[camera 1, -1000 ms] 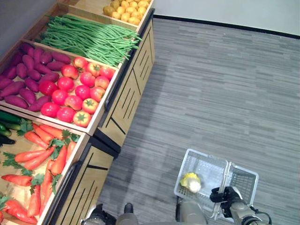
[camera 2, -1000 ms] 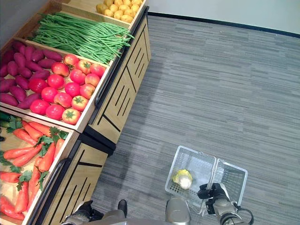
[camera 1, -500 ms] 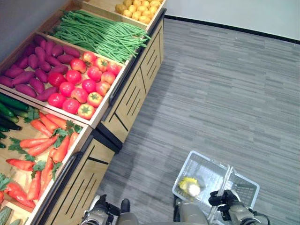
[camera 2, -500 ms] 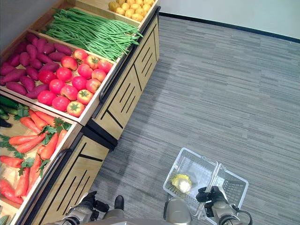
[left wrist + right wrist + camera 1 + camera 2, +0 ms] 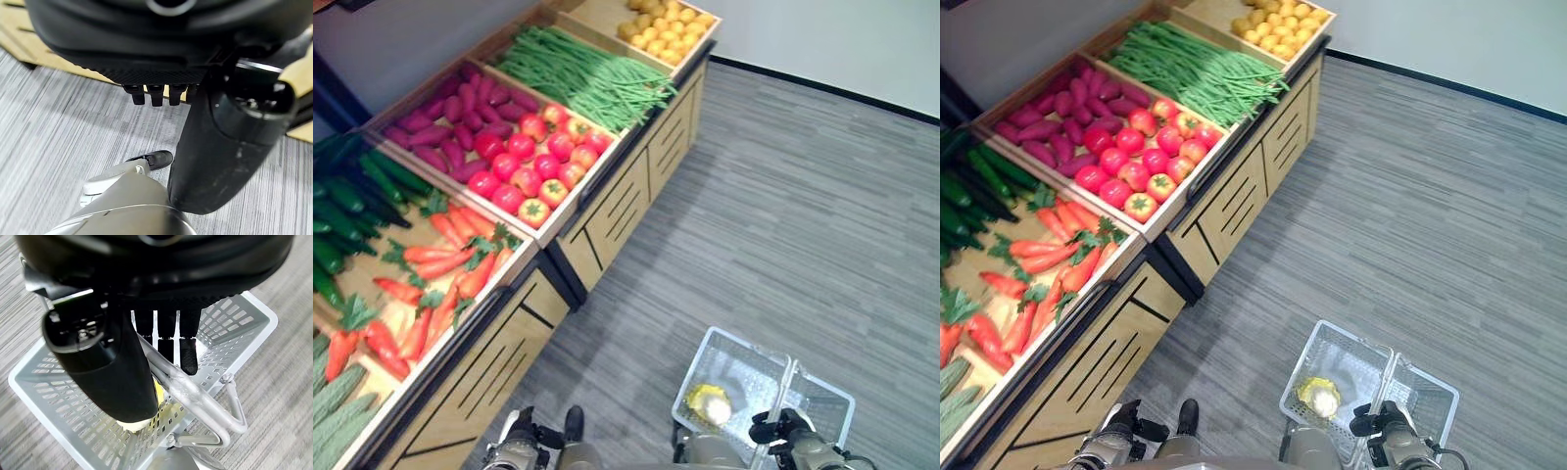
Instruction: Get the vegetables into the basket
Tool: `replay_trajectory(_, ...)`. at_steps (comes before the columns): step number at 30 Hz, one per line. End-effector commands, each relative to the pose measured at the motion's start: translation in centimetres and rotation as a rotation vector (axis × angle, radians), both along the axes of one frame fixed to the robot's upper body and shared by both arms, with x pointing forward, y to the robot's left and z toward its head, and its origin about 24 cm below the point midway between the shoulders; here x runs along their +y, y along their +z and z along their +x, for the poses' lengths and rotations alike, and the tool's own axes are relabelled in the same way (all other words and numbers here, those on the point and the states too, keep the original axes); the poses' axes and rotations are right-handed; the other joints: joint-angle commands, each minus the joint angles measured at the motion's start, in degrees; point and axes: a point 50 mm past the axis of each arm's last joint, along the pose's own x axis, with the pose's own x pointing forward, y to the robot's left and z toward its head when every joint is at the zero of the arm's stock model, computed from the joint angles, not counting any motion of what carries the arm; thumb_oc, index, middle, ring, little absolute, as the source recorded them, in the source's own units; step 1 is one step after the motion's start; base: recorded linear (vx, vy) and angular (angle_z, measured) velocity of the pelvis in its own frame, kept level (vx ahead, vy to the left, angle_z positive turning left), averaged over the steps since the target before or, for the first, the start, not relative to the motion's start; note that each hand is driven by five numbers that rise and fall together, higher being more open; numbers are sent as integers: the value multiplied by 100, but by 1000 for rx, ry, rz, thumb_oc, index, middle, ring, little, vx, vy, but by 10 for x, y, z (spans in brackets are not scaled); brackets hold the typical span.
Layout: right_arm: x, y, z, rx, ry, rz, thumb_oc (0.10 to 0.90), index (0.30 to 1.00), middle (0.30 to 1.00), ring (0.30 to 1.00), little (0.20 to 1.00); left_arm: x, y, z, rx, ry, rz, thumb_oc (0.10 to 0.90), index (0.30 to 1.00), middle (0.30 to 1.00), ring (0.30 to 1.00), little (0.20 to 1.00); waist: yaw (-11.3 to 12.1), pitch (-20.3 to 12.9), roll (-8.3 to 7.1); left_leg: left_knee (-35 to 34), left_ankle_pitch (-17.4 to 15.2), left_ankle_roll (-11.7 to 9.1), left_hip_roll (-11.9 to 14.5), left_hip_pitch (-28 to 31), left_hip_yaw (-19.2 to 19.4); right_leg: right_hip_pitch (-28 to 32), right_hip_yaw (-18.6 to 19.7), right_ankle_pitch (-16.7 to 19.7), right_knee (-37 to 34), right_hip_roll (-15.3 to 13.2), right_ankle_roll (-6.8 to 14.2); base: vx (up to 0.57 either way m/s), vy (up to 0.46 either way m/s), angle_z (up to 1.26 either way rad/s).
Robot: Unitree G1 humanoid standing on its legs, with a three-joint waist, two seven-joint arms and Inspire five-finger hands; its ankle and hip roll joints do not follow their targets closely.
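A white mesh basket (image 5: pixel 744 357) hangs low on my right above the grey floor. A yellow-green leafy vegetable (image 5: pixel 710 403) lies in it. My right hand (image 5: pixel 781 428) is shut on the basket's metal handle (image 5: pixel 195 394), with its fingers (image 5: pixel 188 355) curled over the bar. My left hand (image 5: pixel 1118 439) hangs beside the wooden stall with relaxed fingers (image 5: pixel 156 94) and nothing in it. The stall's bins hold carrots (image 5: pixel 440 284), tomatoes (image 5: pixel 533 162), purple sweet potatoes (image 5: pixel 440 122), green beans (image 5: pixel 582 73) and dark cucumbers (image 5: pixel 352 196).
The wooden stall (image 5: pixel 626 196) runs along my left, its front panels close to my left hand. A far bin holds small yellow produce (image 5: pixel 671 20). Pale bumpy cucumbers (image 5: pixel 333 421) fill the nearest bin. Grey plank floor (image 5: pixel 822 215) stretches away on the right to a white wall.
The camera has turned, so the stall now slants further across the picture and more near bins show. The right hand keeps hold of the basket handle. My left hand is still in view.
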Motion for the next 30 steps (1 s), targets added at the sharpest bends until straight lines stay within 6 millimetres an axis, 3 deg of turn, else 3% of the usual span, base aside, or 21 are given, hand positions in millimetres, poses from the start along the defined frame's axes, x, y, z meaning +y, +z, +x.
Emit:
replay_trajectory(1, 1, -4, -12, 63, 81, -20, 400, 300, 300, 300, 300, 18, 1, -12, 36, 38, 48, 900, 1000, 1000, 1000, 1000, 201, 463, -256, 455, -515, 498, -360, 712, 91, -342, 46, -409, 812, -329, 347, -51, -105, 41)
replay_trajectory(3, -1, -3, -12, 64, 79, -26, 400, 300, 300, 300, 300, 17, 2, -9, 26, 35, 44, 900, 1000, 1000, 1000, 1000, 231, 519, -263, 466, -533, 520, -340, 580, 191, -288, -125, -462, 801, -397, 349, -42, -83, 62)
replay_trajectory(5, -5, -1, -11, 63, 89, -38, 400, 300, 300, 300, 300, 16, 3, -5, 6, 41, 34, 900, 1000, 1000, 1000, 1000, 221, 600, -254, 592, -613, 524, -224, 500, 865, -190, -427, -517, 825, -517, 336, -92, -51, 99)
replay_trajectory(6, -5, -1, -11, 62, 89, -38, 400, 300, 300, 300, 300, 16, 3, -5, 6, 41, 34, 900, 1000, 1000, 1000, 1000, 209, 583, -262, 593, -594, 530, -238, 465, 854, -213, -436, -497, 815, -530, 339, -140, -53, 94)
replay_trajectory(8, -13, 1, -17, 77, 62, -56, 400, 300, 300, 300, 300, 12, 2, -4, 9, 26, 18, 900, 1000, 1000, 1000, 1000, 91, 631, -180, 538, -657, 425, -40, 352, 2365, -68, -1057, -509, 776, -755, 416, -138, -45, 60)
replay_trajectory(9, -14, 1, -17, 77, 61, -57, 400, 300, 300, 300, 300, 12, 2, -4, 9, 26, 18, 900, 1000, 1000, 1000, 1000, 89, 630, -178, 537, -656, 425, -41, 351, 2363, -68, -1059, -509, 776, -755, 417, -67, -8, 84)
replay_trajectory(10, -16, 1, -20, 81, 34, -63, 400, 300, 300, 300, 300, 11, 3, -1, 8, 1, 17, 900, 1000, 1000, 1000, 1000, 39, 625, -126, 434, -597, 402, -11, 225, 2876, -8, -1340, -471, 801, -885, 474, -8, 0, 102)
replay_trajectory(11, -16, 1, -20, 81, 34, -63, 400, 300, 300, 300, 300, 11, 3, -1, 8, 1, 17, 900, 1000, 1000, 1000, 1000, 32, 625, -124, 429, -592, 403, -13, 225, 2868, -5, -1348, -470, 799, -887, 476, -11, 21, 121)
replay_trajectory(13, -17, 0, -24, 80, 1, -62, 400, 300, 300, 300, 300, 12, 3, 0, 16, -11, 20, 900, 1000, 1000, 1000, 1000, -15, 593, -58, 250, -491, 333, 10, 134, 3300, 128, -1620, -484, 878, -1042, 597, 81, 92, 120)
replay_trajectory(16, -11, -2, -22, 80, 18, -53, 400, 300, 300, 300, 300, 17, 2, -7, 34, -2, 35, 900, 1000, 1000, 1000, 1000, 30, 563, -101, 135, -555, 340, -33, 233, 3119, 183, -1664, -509, 969, -1084, 641, 69, 99, 136)
replay_trajectory(19, -2, -4, -19, 79, 45, -38, 400, 300, 300, 300, 300, 26, 3, -12, 50, 9, 63, 900, 1000, 1000, 1000, 1000, 114, 581, -310, 168, -741, 473, -110, 264, 3137, 133, -1527, -423, 1122, -1201, 721, 30, 165, 16)
replay_trajectory(20, 4, -6, -17, 78, 57, -24, 400, 300, 300, 300, 300, 32, 4, -14, 59, 16, 78, 900, 1000, 1000, 1000, 1000, 163, 603, -453, 203, -875, 567, -192, 265, 3100, 90, -1387, -400, 1214, -1240, 769, 22, 106, -1)
replay_trajectory(24, 10, -7, -14, 72, 59, -10, 400, 300, 300, 300, 300, 38, 6, -12, 59, 15, 95, 900, 1000, 1000, 1000, 1000, 224, 630, -607, 208, -996, 679, -342, 302, 3102, 88, -1257, -295, 1229, -1328, 878, 4, 131, -1)
replay_trajectory(25, 13, -8, -15, 75, 60, -1, 400, 300, 300, 300, 300, 42, 8, -12, 55, 18, 105, 900, 1000, 1000, 1000, 1000, 280, 648, -713, 211, -965, 798, -452, 270, 3194, 109, -1304, -100, 1109, -1383, 850, -31, 175, -4)
replay_trajectory(30, 14, -9, -15, 87, 71, 0, 400, 300, 300, 300, 300, 45, 9, -12, 51, 25, 112, 900, 1000, 1000, 1000, 1000, 396, 596, -855, 207, -1149, 892, -685, 291, 3115, 180, -1211, 99, 866, -1470, 972, 24, 139, -7)
